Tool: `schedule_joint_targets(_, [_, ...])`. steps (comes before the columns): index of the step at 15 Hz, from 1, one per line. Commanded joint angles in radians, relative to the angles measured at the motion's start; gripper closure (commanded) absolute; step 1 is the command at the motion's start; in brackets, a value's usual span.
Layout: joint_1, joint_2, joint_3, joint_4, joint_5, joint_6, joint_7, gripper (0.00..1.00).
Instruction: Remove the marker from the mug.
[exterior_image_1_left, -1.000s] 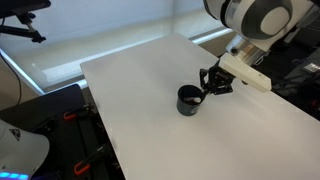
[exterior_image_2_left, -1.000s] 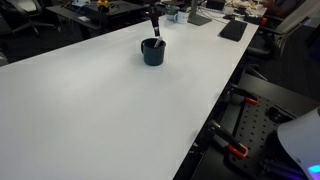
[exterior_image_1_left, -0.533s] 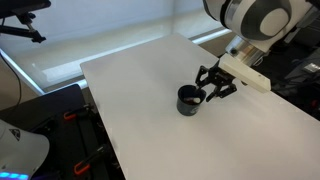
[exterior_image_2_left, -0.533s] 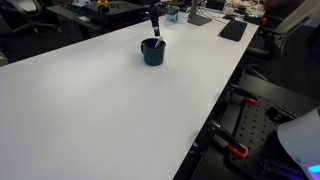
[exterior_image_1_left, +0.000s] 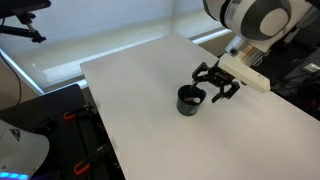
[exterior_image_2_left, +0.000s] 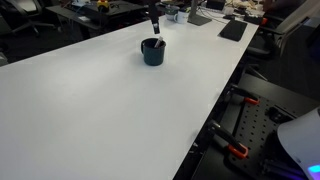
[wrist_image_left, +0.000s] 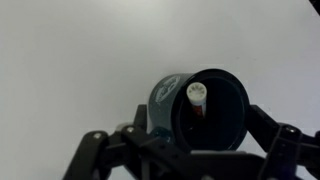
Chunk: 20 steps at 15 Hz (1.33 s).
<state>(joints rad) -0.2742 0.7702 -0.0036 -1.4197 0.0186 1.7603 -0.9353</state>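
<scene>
My gripper (exterior_image_1_left: 216, 86) is spread; the marker (wrist_image_left: 197, 95), likely light, stiff and slick, stands in the mug (wrist_image_left: 163, 102) just ahead. I'd pinch its pale top.

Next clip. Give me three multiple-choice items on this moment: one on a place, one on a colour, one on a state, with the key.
1. Where is the slim reddish-orange marker?
A) flat on the white table
B) inside the squat black mug
C) lifted in the air

2. The marker's upper end is:
A) whitish
B) blue
C) green

3. The black Robotiq gripper beside the mug is:
A) open
B) shut on the marker
C) shut on the mug's handle

Key: 1 B, the wrist view shows it standing in the mug; 2 A, its tip looks pale there; 3 A, the fingers are spread apart and hold nothing.
</scene>
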Motion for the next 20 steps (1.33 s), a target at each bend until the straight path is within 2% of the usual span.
schedule_joint_targets(1, [0.010, -0.007, -0.003, 0.000, -0.006, -0.033, 0.028, 0.00])
schedule_joint_targets(18, [0.006, -0.037, -0.011, -0.074, 0.012, -0.064, 0.214, 0.00])
schedule_joint_targets(19, [0.004, -0.038, -0.012, -0.077, 0.011, -0.066, 0.223, 0.11])
schedule_joint_targets(20, [0.002, -0.039, -0.012, -0.078, 0.012, -0.069, 0.229, 0.28])
